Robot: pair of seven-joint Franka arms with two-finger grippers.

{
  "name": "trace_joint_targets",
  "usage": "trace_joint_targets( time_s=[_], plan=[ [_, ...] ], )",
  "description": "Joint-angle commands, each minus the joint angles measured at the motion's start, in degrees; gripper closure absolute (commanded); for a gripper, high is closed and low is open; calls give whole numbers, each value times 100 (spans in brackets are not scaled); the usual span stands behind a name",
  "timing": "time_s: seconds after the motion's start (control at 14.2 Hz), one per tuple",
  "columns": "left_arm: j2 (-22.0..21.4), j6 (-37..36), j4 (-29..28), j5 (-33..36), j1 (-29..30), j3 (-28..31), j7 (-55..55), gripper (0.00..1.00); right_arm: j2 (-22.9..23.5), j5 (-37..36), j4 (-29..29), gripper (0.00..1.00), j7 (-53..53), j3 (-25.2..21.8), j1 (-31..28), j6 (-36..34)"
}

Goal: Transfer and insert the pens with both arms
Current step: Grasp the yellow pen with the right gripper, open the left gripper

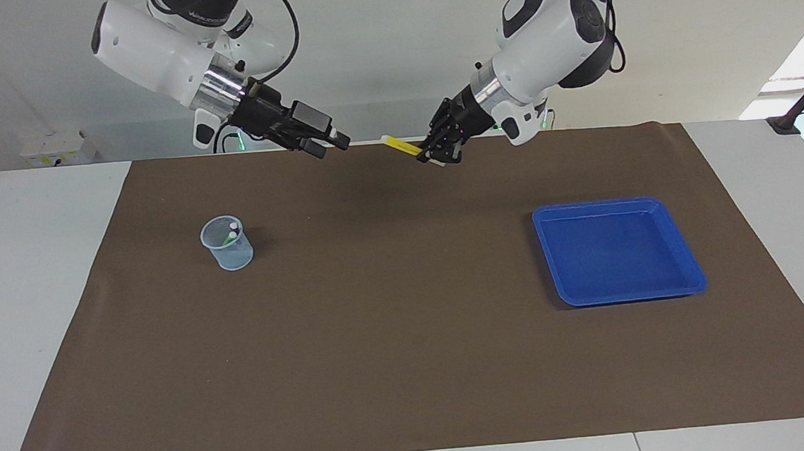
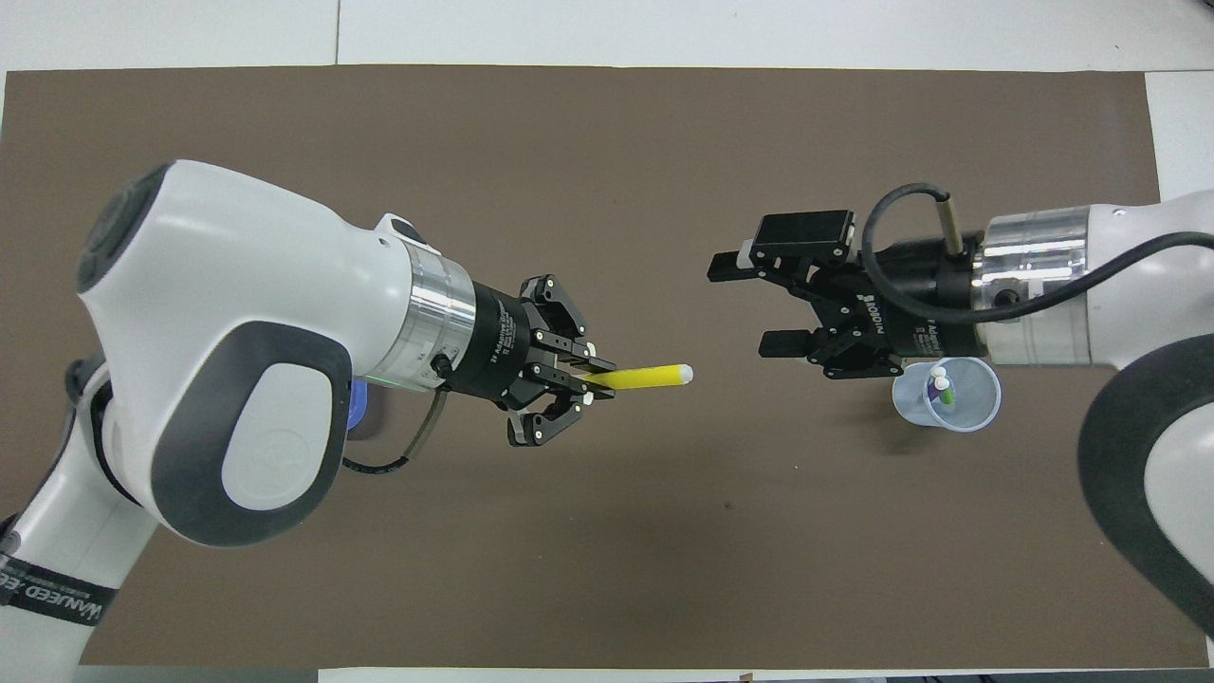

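Observation:
My left gripper (image 1: 428, 154) (image 2: 586, 381) is shut on the yellow pen (image 1: 400, 146) (image 2: 645, 377). It holds the pen up in the air over the mat's middle. The pen slants, its pale cap end up and pointing at my right gripper (image 1: 331, 147) (image 2: 745, 306). That gripper hangs open a short gap from the cap, touching nothing. A clear cup (image 1: 226, 245) (image 2: 948, 396) stands on the mat toward the right arm's end. In it lean the purple pen (image 2: 935, 386) and the green pen (image 2: 947, 394).
A blue tray (image 1: 616, 249) lies on the brown mat (image 1: 395, 325) toward the left arm's end, with nothing in it. In the overhead view the left arm covers nearly all of it. White table surface rings the mat.

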Motion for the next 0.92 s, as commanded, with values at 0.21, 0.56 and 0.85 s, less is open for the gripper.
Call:
trace_joint_targets(
  time_s=[0.21, 0.56, 0.85],
  plan=[
    [-570, 999, -991, -1032, -180, 58, -467, 100, -260, 29, -343, 1, -147, 4, 137, 85],
    [-623, 1167, -1079, -1234, -312, 49, -493, 100, -322, -33, -422, 8, -173, 4, 277, 6],
    [-623, 1282, -1088, -1261, -382, 49, -599, 100, -331, -385, -440, 23, -173, 4, 436, -47]
  ],
)
